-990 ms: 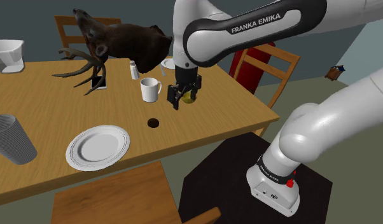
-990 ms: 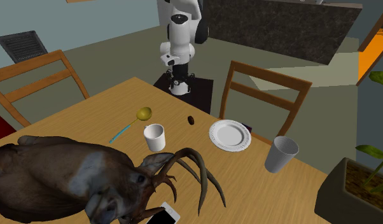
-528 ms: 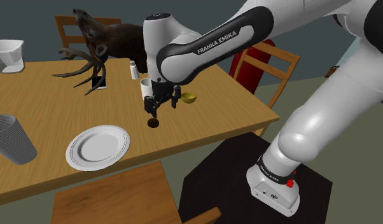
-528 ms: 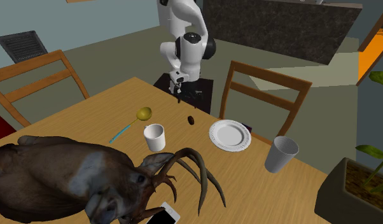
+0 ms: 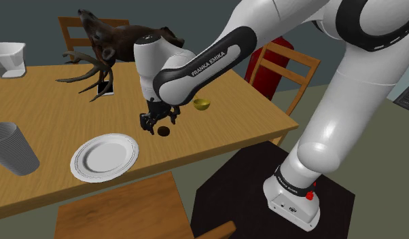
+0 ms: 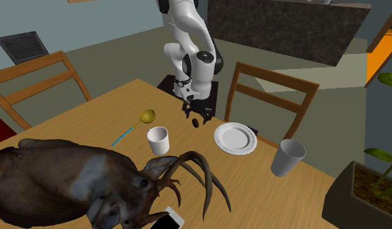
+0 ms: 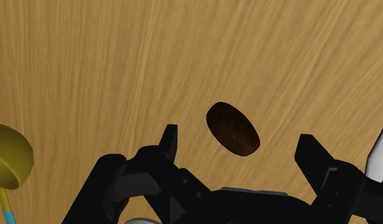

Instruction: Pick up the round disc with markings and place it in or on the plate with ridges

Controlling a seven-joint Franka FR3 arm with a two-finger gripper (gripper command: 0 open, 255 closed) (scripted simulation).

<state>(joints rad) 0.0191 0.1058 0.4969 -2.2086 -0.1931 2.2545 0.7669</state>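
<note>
The wooden counter (image 5: 230, 129) carries everything and runs across the shoulder view. The white arm (image 5: 210, 58) bends down over it from the stand at that view's lower right. A brown deer head (image 5: 138, 44) with antlers lies on the far part of the counter, at about 11 o'clock from the disc in the shoulder view.

The grey ribbed cup (image 5: 13, 148) stands at 9 o'clock from the plate with ridges (image 5: 104, 156), well apart from it. The plate is white and lies flat near the counter's near edge. A white mug (image 6: 158, 140) stands near the antlers in the second exterior view.

The jaws hang low over the counter and stand wide apart. In the wrist view the black fingers (image 7: 170, 140) flank the disc without touching it.

The round disc (image 7: 232, 128) is dark brown and lies flat on the bare wood. In the shoulder view it sits at 2 o'clock from the plate, near it but apart. A yellow spoon (image 5: 202, 104) rests at 2 o'clock from the disc.
</note>
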